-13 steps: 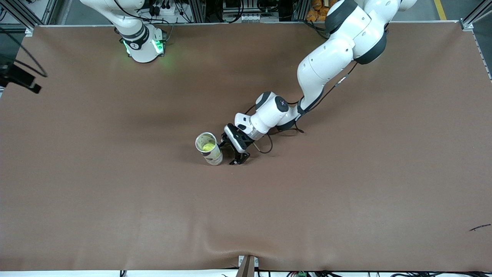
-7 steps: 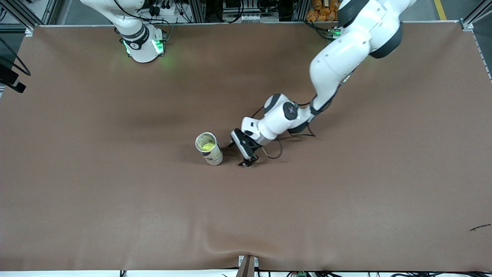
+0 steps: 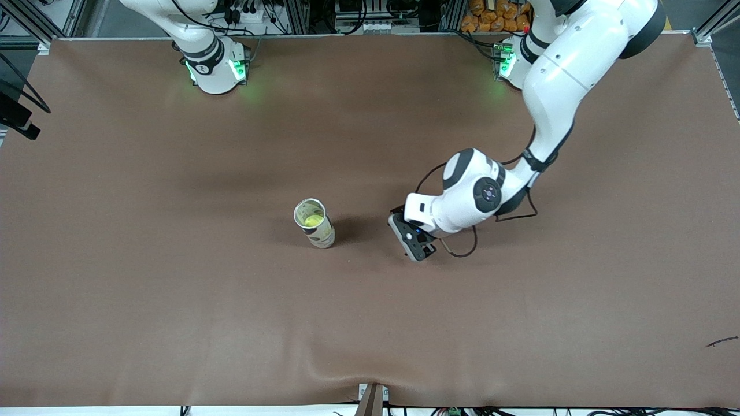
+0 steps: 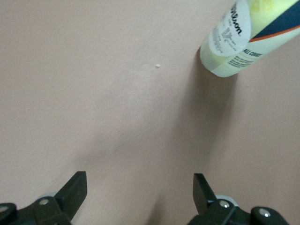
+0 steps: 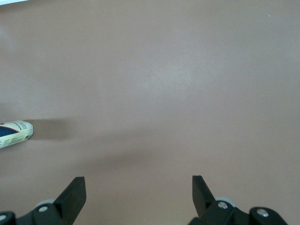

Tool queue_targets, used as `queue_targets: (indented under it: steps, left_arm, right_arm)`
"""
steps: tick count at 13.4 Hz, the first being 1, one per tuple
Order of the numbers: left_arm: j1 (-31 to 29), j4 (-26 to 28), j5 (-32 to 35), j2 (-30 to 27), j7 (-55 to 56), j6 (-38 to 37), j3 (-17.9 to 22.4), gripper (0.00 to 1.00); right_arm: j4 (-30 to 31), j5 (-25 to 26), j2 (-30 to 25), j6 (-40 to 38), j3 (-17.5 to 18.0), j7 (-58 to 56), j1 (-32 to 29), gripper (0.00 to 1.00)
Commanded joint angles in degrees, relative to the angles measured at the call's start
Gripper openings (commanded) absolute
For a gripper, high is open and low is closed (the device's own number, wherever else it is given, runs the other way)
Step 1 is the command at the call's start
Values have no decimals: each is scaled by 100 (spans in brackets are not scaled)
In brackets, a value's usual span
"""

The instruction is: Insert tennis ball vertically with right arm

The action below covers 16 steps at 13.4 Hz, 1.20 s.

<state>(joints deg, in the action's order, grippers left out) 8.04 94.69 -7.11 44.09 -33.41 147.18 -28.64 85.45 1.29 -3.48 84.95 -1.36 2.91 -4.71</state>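
A clear tennis-ball can stands upright near the middle of the brown table, top open. The yellow-green tennis ball lies inside it. In the left wrist view the can shows its printed label. My left gripper is open and empty, low over the table beside the can, toward the left arm's end; its hand is apart from the can. My right gripper is open and empty, high over bare table, and the can is small at the edge of its view. The right arm leaves the front view near its base.
The brown mat covers the whole table, with a ripple at the edge nearest the front camera. A small dark scrap lies near that edge at the left arm's end. A white speck sits on the mat by the can.
My left gripper has drawn away from the can toward the left arm's end, and its arm has swung back with it. The can and ball have stayed put.
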Motion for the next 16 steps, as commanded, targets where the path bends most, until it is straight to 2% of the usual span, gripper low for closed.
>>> queue_targets:
  steps: [1,5,8,10,12,16]
  left_arm:
    - [30,-284,16,-443,474,-864,305,100]
    - [13,-1127,183,-497,1185,-2121,972,100]
    - [-136,-1129,394,-891,1389,-2385,1395,100]
    - [-503,-1172,368,-1295,1468,-2938,1414,100]
    - [-733,-1496,420,-1525,1931,-3842,1483,100]
    - [-813,-1612,805,-2235,3119,-4785,1607,100]
  right_arm:
    - [-160,29,85,-40,-5,-19,31,100]
    - [-160,29,85,-40,-5,-45,5,100]
    - [-160,38,85,-40,-5,-45,32,100]
    - [-160,38,85,-48,-5,-45,40,100]
    - [-160,38,85,-40,-5,-27,49,100]
    - [-160,82,85,-48,-14,-18,120,100]
